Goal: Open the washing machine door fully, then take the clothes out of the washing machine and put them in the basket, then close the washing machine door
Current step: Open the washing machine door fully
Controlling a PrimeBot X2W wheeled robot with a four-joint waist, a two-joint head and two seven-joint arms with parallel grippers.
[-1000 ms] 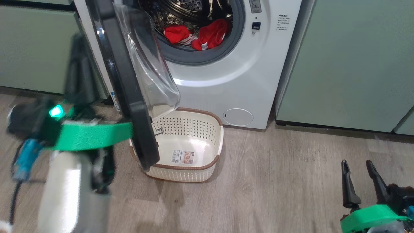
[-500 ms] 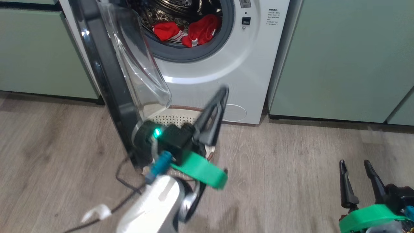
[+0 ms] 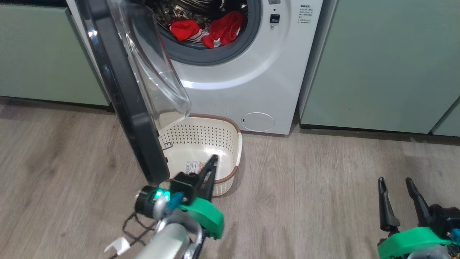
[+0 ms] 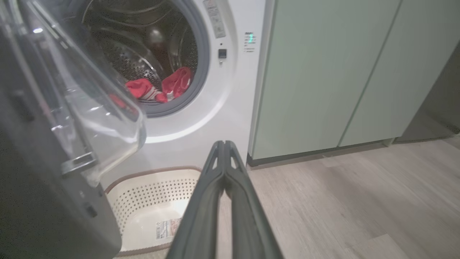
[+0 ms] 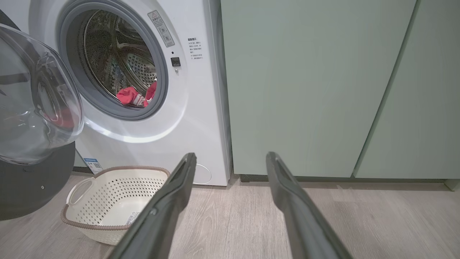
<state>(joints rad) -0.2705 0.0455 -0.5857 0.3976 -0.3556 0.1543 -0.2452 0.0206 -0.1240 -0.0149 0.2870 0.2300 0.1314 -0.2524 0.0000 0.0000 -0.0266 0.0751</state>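
Note:
The washing machine stands with its door swung wide, the black rim edge-on and the clear window bulging rightward. Red clothes lie at the front of the steel drum, also seen as clothes and clothes. The cream basket sits on the floor under the door, holding nothing but its label. My left gripper is shut with nothing in it, low over the basket's near rim, right of the door's lower edge. My right gripper stands open at the lower right, holding nothing.
Pale green cabinets flank the washer on both sides. A small round white hatch sits low on the washer front. Wood-look floor stretches between the basket and my right gripper.
My left arm swung from the door's outer left side across in front of it, then dropped low over the basket's near rim. The right gripper stayed put. The camera shifted slightly.

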